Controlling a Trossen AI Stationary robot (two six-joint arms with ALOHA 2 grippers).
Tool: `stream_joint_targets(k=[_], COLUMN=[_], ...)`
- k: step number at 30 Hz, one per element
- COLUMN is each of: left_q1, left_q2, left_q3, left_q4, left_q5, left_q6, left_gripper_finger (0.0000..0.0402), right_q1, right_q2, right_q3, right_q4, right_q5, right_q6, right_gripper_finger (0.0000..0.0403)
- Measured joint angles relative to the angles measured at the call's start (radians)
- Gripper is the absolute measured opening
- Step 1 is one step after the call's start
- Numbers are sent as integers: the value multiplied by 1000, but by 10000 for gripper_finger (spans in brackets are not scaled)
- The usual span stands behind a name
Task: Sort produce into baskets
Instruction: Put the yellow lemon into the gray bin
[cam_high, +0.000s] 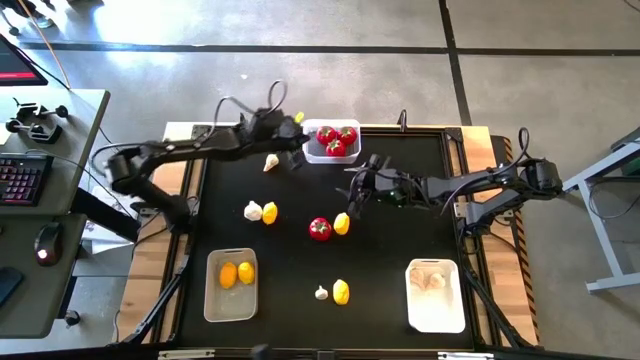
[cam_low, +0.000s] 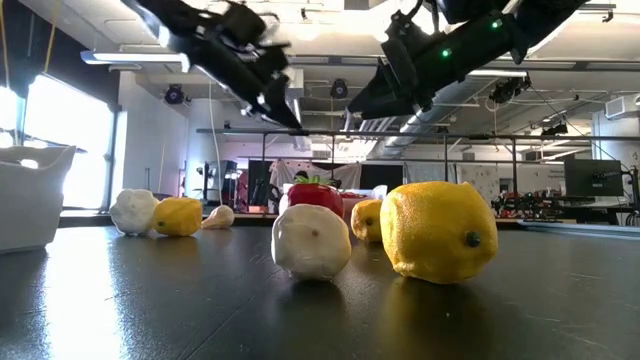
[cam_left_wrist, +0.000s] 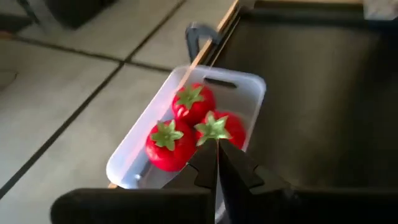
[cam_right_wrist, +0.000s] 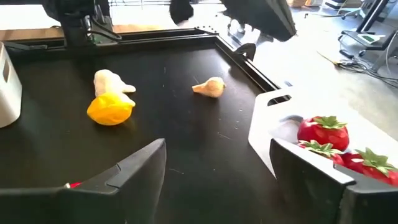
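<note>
Nearest the low camera we find a lemon (cam_low: 438, 232) beside a garlic bulb (cam_low: 311, 241). Three tomatoes (cam_high: 336, 139) sit in the clear basket (cam_high: 312, 153) at the table's far edge. We note the left gripper (cam_high: 296, 123) clenched empty beside it, the right gripper (cam_high: 352, 200) spread wide mid-table.

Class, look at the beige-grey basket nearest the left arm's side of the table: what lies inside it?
Two lemons lie side by side in the beige-grey basket; the rest of its floor shows bare, nothing covered.
</note>
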Motion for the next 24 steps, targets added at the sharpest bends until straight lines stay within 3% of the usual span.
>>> stream_joint_targets(k=[5,15,17,24], left_q1=[-52,-113,-117,-123], left_q2=[-172,-435,-474,-568], left_q3=[-186,-437,-473,-643], left_q4=[121,220,224,389], left_q5=[0,-29,-36,-38], left_q6=[-26,-88,-96,-161], left_gripper_finger=[0,0,0,0], right_q1=[14,26,26,45], right_q2=[0,0,0,0], right_q3=[0,0,0,0], right_q4=[-12,38,54,38], right_q5=[10,7,6,-24], right_q6=[6,0,0,98], right_gripper_finger=[228,17,6,36])
